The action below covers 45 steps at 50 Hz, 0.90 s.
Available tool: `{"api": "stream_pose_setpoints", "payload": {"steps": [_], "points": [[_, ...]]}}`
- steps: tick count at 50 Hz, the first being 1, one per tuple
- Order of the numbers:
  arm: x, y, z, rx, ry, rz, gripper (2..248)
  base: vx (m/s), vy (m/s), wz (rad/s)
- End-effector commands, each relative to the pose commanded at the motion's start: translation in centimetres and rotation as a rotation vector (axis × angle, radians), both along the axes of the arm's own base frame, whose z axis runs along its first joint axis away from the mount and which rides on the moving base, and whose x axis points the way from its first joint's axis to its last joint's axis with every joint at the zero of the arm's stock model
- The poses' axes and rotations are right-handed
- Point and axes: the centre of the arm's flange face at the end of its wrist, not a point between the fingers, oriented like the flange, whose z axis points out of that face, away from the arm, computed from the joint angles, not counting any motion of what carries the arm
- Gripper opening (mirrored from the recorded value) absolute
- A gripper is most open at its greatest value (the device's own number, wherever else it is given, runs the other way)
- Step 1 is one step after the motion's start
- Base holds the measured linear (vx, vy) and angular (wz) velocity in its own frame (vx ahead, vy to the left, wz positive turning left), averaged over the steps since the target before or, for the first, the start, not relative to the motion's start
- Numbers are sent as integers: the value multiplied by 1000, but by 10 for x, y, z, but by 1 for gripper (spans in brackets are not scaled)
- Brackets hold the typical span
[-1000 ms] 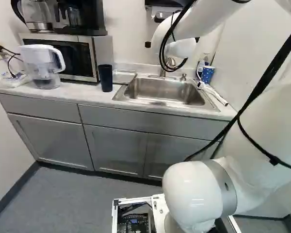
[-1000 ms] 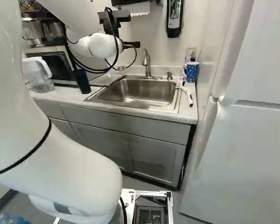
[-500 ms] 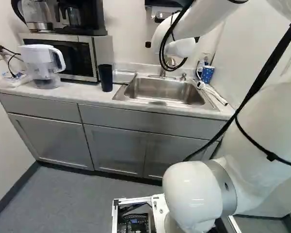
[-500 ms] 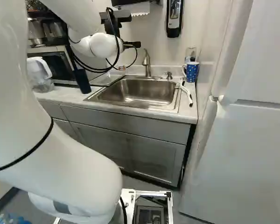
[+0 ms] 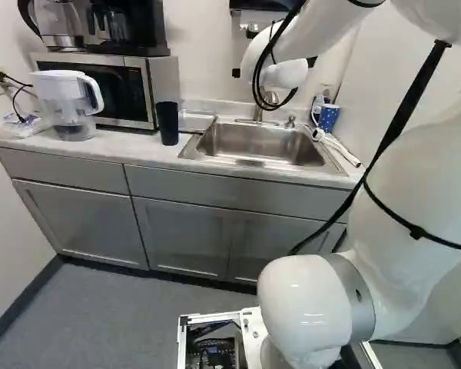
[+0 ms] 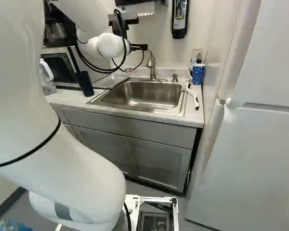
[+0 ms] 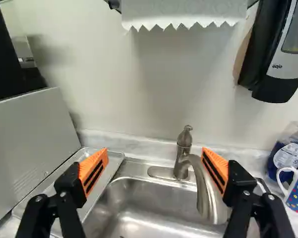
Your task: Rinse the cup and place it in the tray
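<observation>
In the left base view, I have two candidates: the spotted mug [image 5: 328,118], upright beyond the sink's [image 5: 261,146] far right corner, and the dark cup [image 5: 167,123], upright by the tray [image 5: 196,121]. I take the mug as the cup. My arm's [image 5: 415,200] big link has swung leftward in this view since the earlier frame; the base hasn't moved.

In the right base view, the mug stands on the counter [image 6: 196,94], right of the faucet [image 6: 151,65], handle [image 6: 190,73] toward the sink. The wrist has shifted rightward, toward the mug; both cups stay put.

In the wrist view, my gripper [image 7: 155,153] is spread wide and holds nothing. The mug lies outside the finger on the faucet's side, past the faucet, its long axis vertical. I judge the next move is sideways that way, clearing the spout, before closing across its body
</observation>
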Motion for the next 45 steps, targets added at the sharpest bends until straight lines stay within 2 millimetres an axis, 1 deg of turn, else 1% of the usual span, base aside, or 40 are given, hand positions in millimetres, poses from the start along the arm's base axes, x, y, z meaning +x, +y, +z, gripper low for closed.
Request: {"api": "stream_pose_setpoints", "payload": {"steps": [45], "points": [[39,-12,0,0,1,-21,247,0,0,0]]}}
